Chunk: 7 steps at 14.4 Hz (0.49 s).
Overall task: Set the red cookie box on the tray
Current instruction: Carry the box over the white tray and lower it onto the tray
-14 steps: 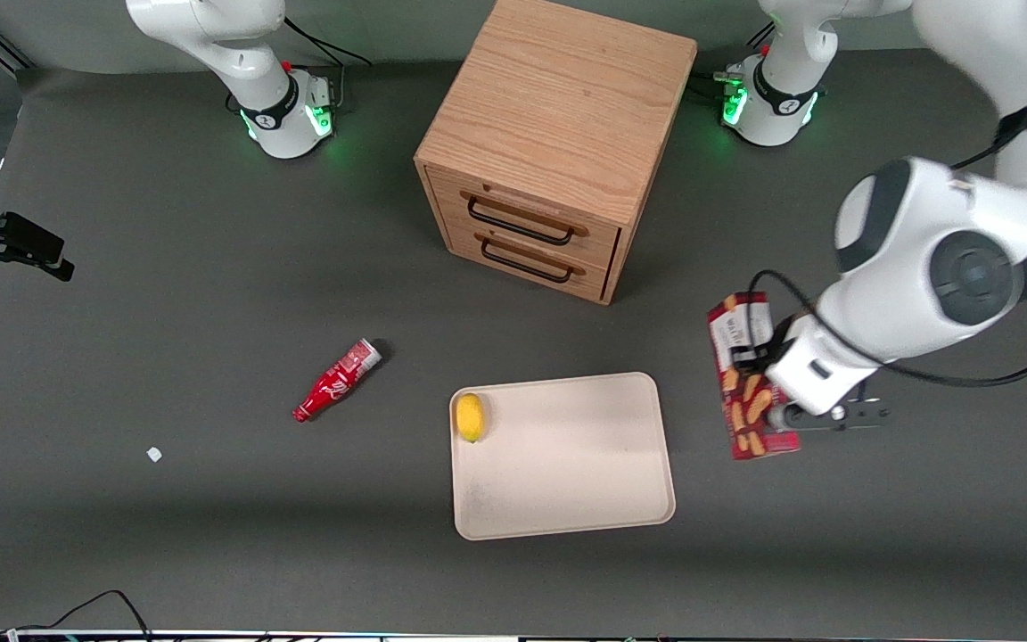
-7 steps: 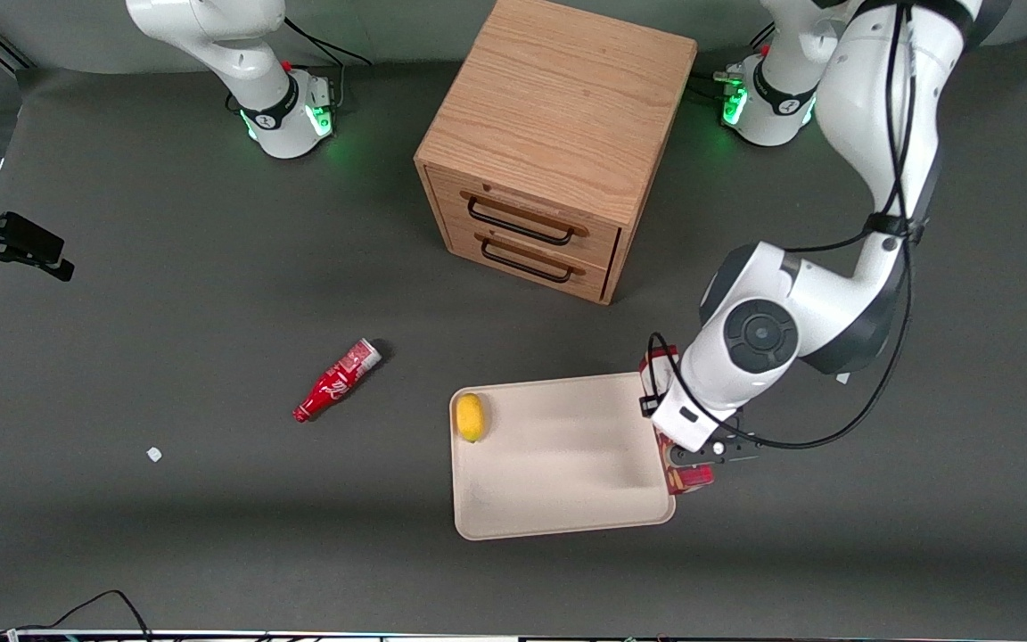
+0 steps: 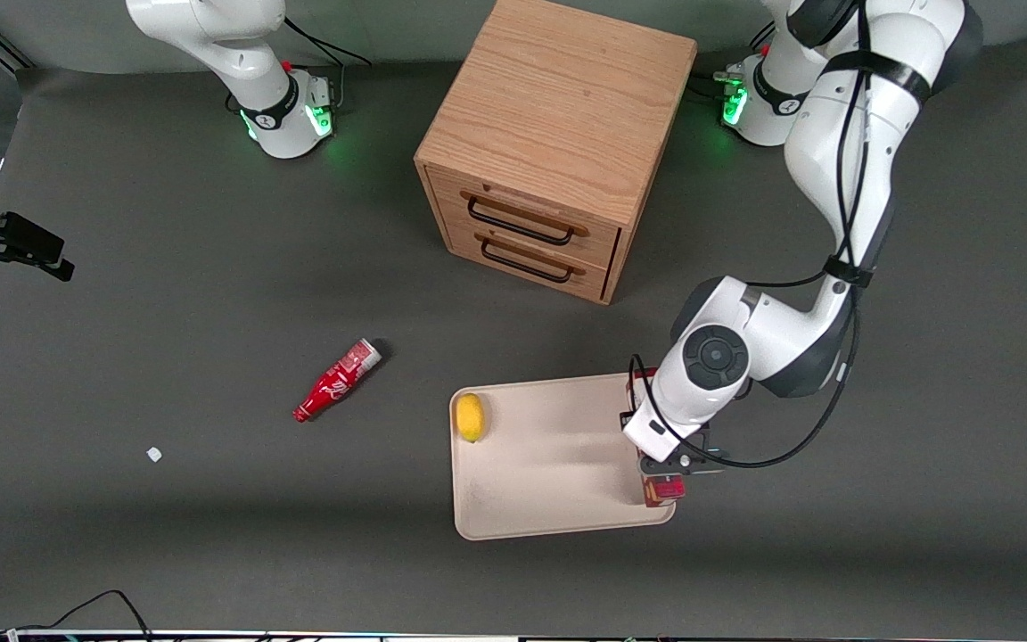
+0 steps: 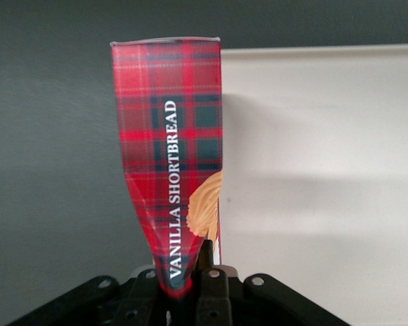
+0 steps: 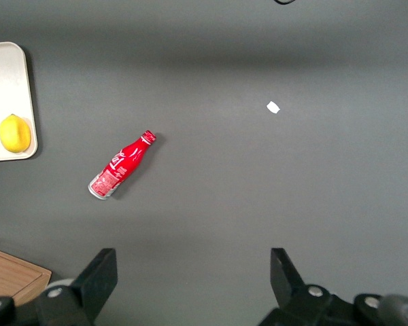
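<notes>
My left gripper (image 3: 667,465) is shut on the red cookie box (image 3: 663,489), a slim tartan-red box printed "Vanilla Shortbread" (image 4: 168,156). The arm's wrist covers most of the box in the front view; only its ends show. The box hangs lengthwise over the edge of the cream tray (image 3: 549,499) that lies toward the working arm's end. In the left wrist view the gripper (image 4: 189,275) pinches the box near the middle of its length, with the tray (image 4: 326,176) under one side of the box and grey table under the other. Whether the box touches the tray cannot be told.
A yellow lemon (image 3: 471,416) lies on the tray at its edge toward the parked arm's end. A red soda bottle (image 3: 336,381) and a small white scrap (image 3: 153,454) lie on the table farther that way. A wooden two-drawer cabinet (image 3: 558,143) stands farther from the camera than the tray.
The gripper has brought the box down and a little sideways to over the tray's edge, slowing over the last half second.
</notes>
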Each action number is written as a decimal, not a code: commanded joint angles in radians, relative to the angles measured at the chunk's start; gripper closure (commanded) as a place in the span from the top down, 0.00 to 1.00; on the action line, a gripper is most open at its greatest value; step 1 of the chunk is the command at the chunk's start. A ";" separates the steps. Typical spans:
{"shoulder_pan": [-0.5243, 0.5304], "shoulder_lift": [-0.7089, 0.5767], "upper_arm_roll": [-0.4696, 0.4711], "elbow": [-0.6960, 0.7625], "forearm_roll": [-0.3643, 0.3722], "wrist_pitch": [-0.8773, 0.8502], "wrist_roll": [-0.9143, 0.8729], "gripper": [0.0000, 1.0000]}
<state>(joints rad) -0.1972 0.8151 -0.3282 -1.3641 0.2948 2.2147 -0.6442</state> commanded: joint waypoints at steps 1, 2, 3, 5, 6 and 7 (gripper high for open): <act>-0.031 0.027 0.015 0.034 0.026 0.013 -0.023 0.00; -0.031 0.029 0.017 0.034 0.035 0.013 -0.022 0.00; -0.031 0.032 0.017 0.034 0.038 0.013 -0.022 0.00; -0.031 0.038 0.020 0.036 0.037 0.013 -0.020 0.00; -0.031 0.038 0.023 0.036 0.037 0.013 -0.019 0.00; -0.030 0.038 0.030 0.036 0.035 0.013 -0.017 0.00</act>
<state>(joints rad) -0.2108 0.8383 -0.3230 -1.3582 0.3079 2.2331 -0.6446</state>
